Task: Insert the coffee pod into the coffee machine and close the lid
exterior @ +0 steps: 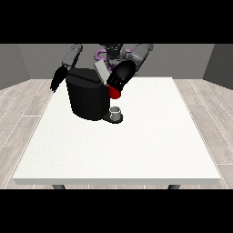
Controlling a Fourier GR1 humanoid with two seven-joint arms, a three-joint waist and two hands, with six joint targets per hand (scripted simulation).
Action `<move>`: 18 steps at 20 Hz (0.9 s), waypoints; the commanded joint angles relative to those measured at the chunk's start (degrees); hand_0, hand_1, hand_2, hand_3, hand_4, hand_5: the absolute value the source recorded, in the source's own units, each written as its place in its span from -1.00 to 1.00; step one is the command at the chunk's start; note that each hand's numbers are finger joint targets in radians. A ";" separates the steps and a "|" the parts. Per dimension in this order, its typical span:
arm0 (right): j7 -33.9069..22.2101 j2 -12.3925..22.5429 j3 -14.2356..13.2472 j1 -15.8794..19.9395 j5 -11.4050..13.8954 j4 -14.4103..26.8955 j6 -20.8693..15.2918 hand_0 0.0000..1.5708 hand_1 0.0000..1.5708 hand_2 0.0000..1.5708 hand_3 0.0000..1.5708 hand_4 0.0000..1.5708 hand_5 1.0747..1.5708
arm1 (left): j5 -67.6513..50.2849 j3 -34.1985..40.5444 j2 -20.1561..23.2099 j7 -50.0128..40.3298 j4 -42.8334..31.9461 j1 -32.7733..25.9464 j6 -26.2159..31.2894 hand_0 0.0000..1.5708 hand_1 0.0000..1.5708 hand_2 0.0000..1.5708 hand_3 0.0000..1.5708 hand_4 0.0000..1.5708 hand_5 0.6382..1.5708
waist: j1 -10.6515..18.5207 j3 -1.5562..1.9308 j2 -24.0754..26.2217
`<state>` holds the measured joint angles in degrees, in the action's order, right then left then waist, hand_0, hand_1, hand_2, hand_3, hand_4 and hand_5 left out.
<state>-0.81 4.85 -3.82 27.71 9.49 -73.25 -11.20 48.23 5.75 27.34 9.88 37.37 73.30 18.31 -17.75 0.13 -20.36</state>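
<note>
at the machine's foot, a small grey thing sits on the drip base; i can't confirm it's the pod. hand at view's right is up at the coffee machine top, by the raised lid and a red thing at the machine; fingers: can't tell. i read this as the insert step, lid closing next. hand at view's left hangs straight-fingered behind the machine, off the desk.

A plain room: grey walls, pale plank floor, and one white table bearing a black coffee machine.
</note>
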 commanded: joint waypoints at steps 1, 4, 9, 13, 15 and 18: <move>-1.20 1.55 -1.57 3.66 -0.83 0.39 0.54 -1.00 -1.00 -1.00 -1.00 -0.95 1.00 | 0.31 0.29 -2.10 0.10 0.25 0.27 -3.84 0.46 0.46 0.46 0.21 -1.00 1.00 | 0.23 -0.12 -1.69; -1.35 -0.80 0.68 1.61 0.86 -0.23 -1.13 -1.00 -1.00 -1.00 -1.00 -0.82 1.00 | -0.21 1.41 -0.74 1.62 -0.40 1.37 -4.14 0.57 0.57 0.53 0.21 -1.00 1.00 | -0.64 -0.12 -1.67; -0.74 0.94 1.18 1.78 1.68 -1.62 -0.06 -1.00 -1.00 -1.00 -1.00 -0.91 1.00 | 0.92 0.99 0.43 4.66 -1.36 -0.29 -6.09 0.57 0.57 0.54 0.23 -1.00 1.00 | -1.66 -0.14 -3.02; -0.62 1.47 -0.24 1.40 0.47 -0.48 0.48 -1.00 -1.00 -1.00 -1.00 -0.86 1.00 | 2.59 -0.88 -0.58 6.03 -0.08 -1.81 -7.66 0.46 0.46 0.42 0.07 -1.00 1.00 | -0.65 -0.12 -1.84; 2.48 0.44 0.03 2.35 0.94 1.11 -0.50 -1.00 -1.00 -1.00 -1.00 -0.79 1.00 | 3.02 -0.19 3.30 5.42 0.00 3.07 -5.41 0.33 0.33 0.34 -0.05 -1.00 1.00 | -0.77 -0.08 -5.16; -1.60 -1.03 2.01 0.63 2.06 -1.57 -1.25 -1.00 -1.00 -1.00 -1.00 -0.89 1.00 | 3.63 -0.16 5.32 8.77 -1.25 1.17 -6.30 0.04 0.04 0.16 -0.16 -1.00 1.00 | -1.03 -0.13 -3.12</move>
<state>-0.70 4.84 -2.64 28.44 10.94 -74.18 -11.69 50.61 5.78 30.62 16.82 37.16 74.70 13.25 -19.17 0.21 -23.41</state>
